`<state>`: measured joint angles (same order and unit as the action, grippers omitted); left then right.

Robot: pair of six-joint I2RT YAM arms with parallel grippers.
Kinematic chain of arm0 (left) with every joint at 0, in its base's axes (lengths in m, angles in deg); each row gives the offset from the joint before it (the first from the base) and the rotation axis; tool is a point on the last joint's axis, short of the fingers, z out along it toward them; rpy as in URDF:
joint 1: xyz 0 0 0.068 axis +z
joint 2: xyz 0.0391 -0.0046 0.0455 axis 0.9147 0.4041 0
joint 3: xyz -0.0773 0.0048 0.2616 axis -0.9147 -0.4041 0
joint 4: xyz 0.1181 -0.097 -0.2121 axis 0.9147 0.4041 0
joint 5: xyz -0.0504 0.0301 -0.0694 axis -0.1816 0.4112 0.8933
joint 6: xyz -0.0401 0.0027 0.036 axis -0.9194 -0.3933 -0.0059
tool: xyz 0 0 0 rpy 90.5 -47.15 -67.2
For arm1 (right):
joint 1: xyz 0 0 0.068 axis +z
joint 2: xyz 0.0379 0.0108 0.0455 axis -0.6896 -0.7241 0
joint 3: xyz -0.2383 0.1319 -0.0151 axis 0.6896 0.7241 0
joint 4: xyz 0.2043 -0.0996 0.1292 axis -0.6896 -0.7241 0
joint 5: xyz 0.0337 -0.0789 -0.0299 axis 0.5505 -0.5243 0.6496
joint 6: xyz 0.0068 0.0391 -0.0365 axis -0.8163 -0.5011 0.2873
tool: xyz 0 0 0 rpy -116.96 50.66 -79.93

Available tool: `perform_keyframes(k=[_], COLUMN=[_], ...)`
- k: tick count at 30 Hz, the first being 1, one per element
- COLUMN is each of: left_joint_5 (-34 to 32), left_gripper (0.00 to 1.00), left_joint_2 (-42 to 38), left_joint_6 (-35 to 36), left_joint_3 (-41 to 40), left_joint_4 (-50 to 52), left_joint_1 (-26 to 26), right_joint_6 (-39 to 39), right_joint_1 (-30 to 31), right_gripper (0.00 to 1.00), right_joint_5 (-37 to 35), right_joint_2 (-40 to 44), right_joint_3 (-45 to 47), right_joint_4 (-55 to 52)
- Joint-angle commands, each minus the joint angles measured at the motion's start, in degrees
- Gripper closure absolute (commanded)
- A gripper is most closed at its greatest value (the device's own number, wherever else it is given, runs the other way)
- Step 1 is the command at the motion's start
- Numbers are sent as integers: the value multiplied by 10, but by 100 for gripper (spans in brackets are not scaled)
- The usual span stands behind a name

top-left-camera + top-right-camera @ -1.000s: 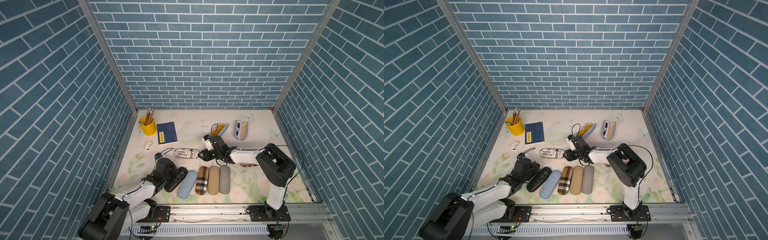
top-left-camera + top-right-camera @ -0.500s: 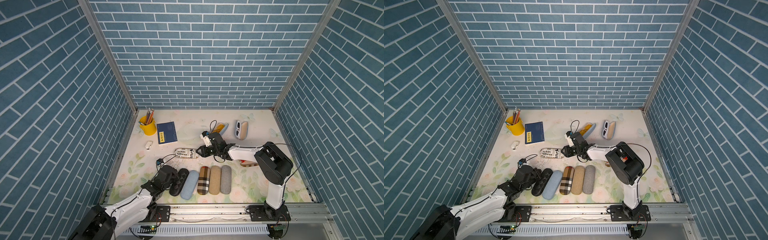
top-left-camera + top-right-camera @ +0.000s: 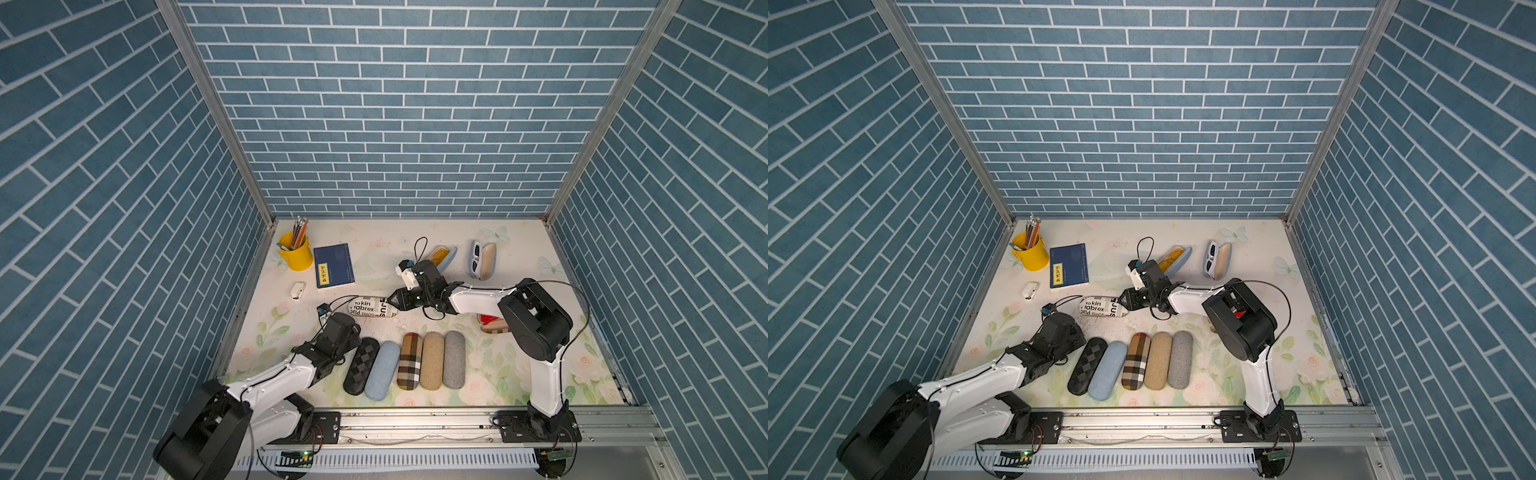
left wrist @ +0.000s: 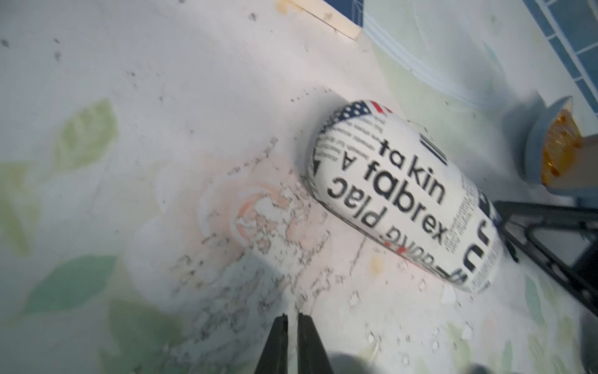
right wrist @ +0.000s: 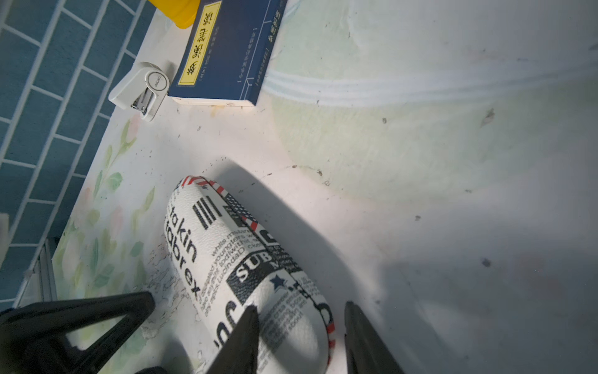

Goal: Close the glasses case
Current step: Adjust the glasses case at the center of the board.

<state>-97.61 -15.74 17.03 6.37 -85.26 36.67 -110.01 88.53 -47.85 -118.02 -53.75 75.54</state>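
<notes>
The glasses case (image 3: 371, 307) (image 3: 1100, 308) is white with newspaper print and lies on its side mid-table, its lid down on its base (image 5: 226, 259) (image 4: 404, 191). My right gripper (image 3: 390, 301) (image 3: 1122, 305) (image 5: 301, 312) is open at the case's right end: one finger (image 5: 246, 330) lies over the printed shell, while its partner stands clear beside it. My left gripper (image 4: 293, 319) (image 3: 354, 331) is shut and empty, hovering low over the bare mat just in front of the case's left end.
A row of several closed cases (image 3: 409, 361) lies near the front edge. At the back stand an open blue case (image 3: 446, 254), an open case with sunglasses (image 3: 483, 259), a navy book (image 3: 333, 266), a yellow pencil cup (image 3: 296, 253) and a white stapler (image 3: 297, 290).
My right gripper has slid left onto the end of the printed case and narrowed slightly. The left arm drew back, then came forward again toward the case. The case has not moved.
</notes>
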Motion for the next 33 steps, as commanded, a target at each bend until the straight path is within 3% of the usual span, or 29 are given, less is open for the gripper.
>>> perform_keyframes(k=[1, 6, 15, 27, 33], left_joint_5=[13, 21, 12, 6, 22], left_gripper=[91, 93, 93, 93, 91], left_joint_2=[53, 153, 260, 282, 265], left_joint_6=[56, 88, 121, 150, 158], left_joint_3=[30, 87, 188, 237, 229], left_joint_4=[-9, -29, -31, -9, -19], left_joint_1=[26, 52, 62, 65, 95], right_joint_6=[9, 9, 25, 26, 33], right_joint_1=[-2, 2, 34, 40, 35], right_gripper=[60, 63, 64, 63, 59], right_joint_5=[18, 25, 41, 50, 64], right_joint_2=[-1, 26, 40, 49, 84], right_joint_3=[6, 47, 72, 73, 101], right_joint_4=[-2, 18, 12, 12, 9])
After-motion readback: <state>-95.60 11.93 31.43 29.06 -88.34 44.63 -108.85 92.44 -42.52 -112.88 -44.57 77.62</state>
